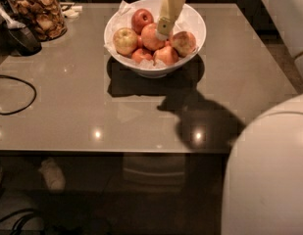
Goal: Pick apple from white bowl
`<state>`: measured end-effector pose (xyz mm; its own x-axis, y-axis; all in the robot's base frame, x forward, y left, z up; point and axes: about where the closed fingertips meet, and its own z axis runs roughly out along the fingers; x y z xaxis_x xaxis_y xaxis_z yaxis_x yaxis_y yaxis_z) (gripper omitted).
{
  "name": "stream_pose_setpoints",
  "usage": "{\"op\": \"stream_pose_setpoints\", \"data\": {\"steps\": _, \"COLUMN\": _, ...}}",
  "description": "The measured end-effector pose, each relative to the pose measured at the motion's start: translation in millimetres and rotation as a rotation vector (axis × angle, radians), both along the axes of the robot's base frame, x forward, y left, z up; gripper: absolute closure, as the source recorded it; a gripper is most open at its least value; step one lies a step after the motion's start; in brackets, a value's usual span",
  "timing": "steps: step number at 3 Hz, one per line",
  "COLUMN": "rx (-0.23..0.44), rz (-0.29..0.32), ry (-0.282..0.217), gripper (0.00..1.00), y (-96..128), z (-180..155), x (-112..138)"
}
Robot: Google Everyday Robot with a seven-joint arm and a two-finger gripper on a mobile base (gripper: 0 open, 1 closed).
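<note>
The white bowl (195, 21), lined with crinkled white paper, stands at the back middle of the grey table and holds several apples. The apple (150, 37), large and reddish-orange, lies in the middle of the bowl. A yellow-green apple (125, 40) lies to its left and a smaller dark red apple (142, 18) behind it. My gripper (164, 32) comes down from the top edge as a pale yellow piece. Its tip sits at the upper right side of the apple, touching it or just above it.
A glass jar (37, 11) of snacks and a dark utensil (21, 35) stand at the back left. A black cable (16, 99) loops on the table's left side. A white rounded robot part (268, 175) fills the lower right. The table's front edge (116, 152) runs across the middle.
</note>
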<state>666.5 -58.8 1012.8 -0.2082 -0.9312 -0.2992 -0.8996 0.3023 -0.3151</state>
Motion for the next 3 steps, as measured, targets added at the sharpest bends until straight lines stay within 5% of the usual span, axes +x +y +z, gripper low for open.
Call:
{"op": "stream_pose_setpoints", "data": {"steps": 1, "rx": -0.010, "rz": 0.000, "ry": 0.003, "gripper": 0.18, "y": 1, "z": -1, "x": 11}}
{"op": "stream_pose_setpoints", "data": {"steps": 2, "rx": -0.015, "rz": 0.005, "ry": 0.009, "gripper": 0.07, "y": 2, "z": -5, "x": 19}}
{"op": "stream_pose_setpoints", "data": {"steps": 3, "rx": -0.021, "rz": 0.010, "ry": 0.011, "gripper": 0.08, "y": 3, "z": -8, "x": 26}}
